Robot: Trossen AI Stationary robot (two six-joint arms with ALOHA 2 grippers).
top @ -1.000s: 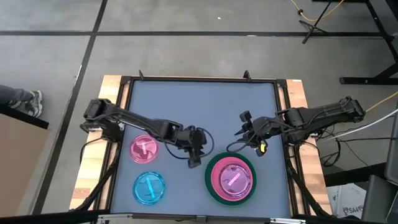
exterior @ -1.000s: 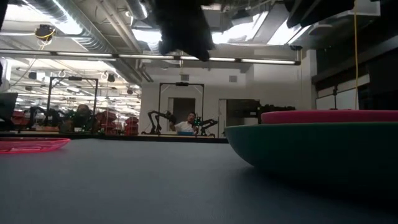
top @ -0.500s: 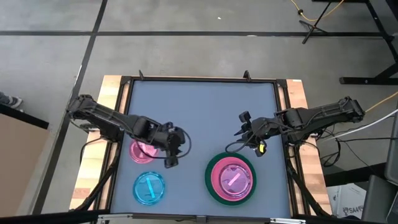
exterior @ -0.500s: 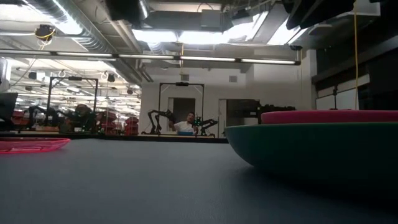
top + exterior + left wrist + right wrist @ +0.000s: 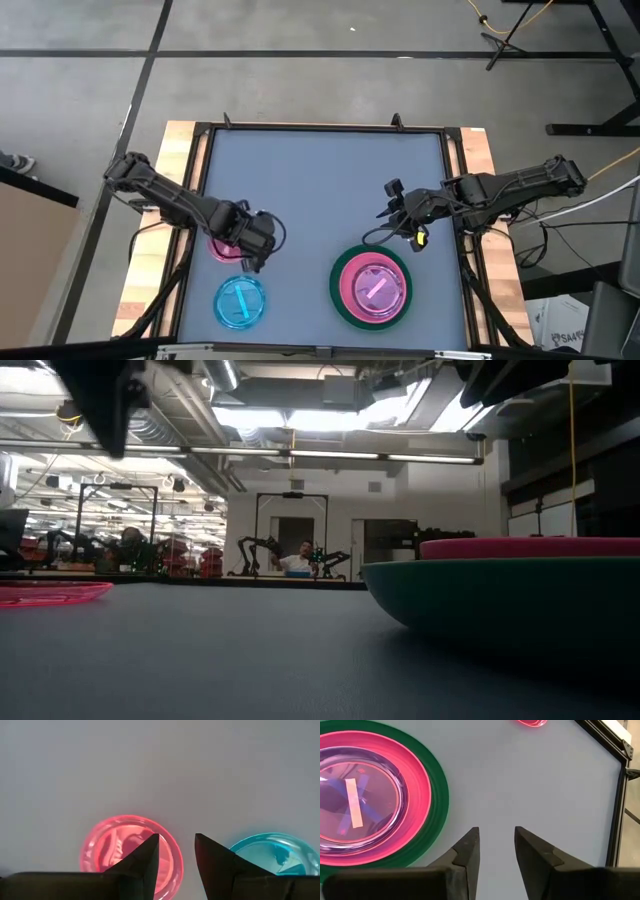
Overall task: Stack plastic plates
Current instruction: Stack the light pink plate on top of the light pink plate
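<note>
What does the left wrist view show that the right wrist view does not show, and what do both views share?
Only the left wrist view shows the small blue plate and the left gripper, open, above the whole small pink plate. Only the right wrist view shows the stack: green plate, opaque pink plate, a small translucent plate on top, and the right gripper, open. Both share the grey table; the right wrist view catches only that pink plate's edge.

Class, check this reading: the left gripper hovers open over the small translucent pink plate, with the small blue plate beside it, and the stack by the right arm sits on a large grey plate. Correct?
One detail is wrong. The stack's bottom plate is the large green plate, not grey; the high view shows it. The left gripper does hover open over the small translucent pink plate, with the small blue plate beside it.
</note>
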